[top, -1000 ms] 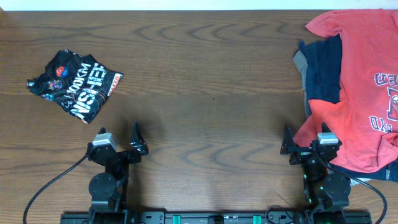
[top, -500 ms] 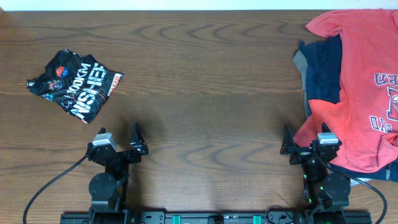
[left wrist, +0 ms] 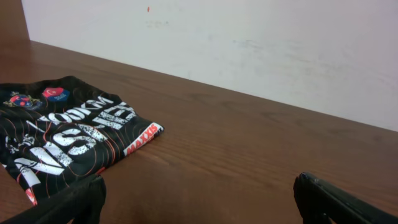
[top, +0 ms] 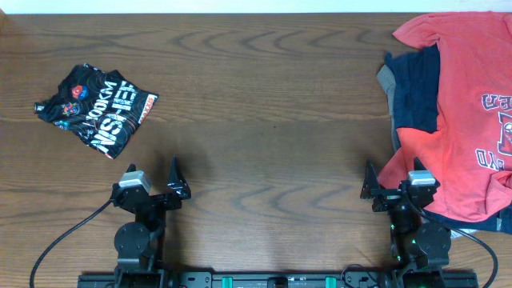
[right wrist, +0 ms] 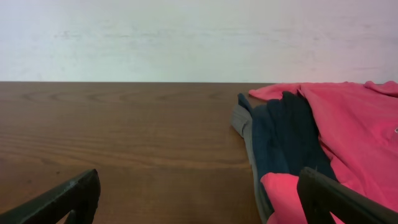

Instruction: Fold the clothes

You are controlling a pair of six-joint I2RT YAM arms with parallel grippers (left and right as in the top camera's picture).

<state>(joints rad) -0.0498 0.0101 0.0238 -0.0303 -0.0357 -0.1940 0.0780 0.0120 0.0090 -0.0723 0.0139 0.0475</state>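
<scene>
at the bottom of the overhead frame, the left gripper [top: 152, 178] stands with its dark fingers [left wrist: 74, 200] spread wide and nothing between them. the right gripper [top: 392, 186], at lower right, is just as wide and just as empty, one finger [right wrist: 336, 198] close by the edge of the crumpled coral-red cotton t-shirt with navy-and-white lettering [top: 468, 104]. that shirt lies heaped at the right edge, over a rumpled navy t-shirt [top: 416, 88] and a sliver of grey cloth [top: 385, 80]. a small folded black printed t-shirt [top: 96, 108] sits upper left on the brown wooden table [top: 272, 104]. i'd worry about the pile: a deep pinch could catch navy along with red and drag both out tangled. part of the red shirt runs out of frame, so a pull might snag unseen. a careless left sweep could undo the black one.
</scene>
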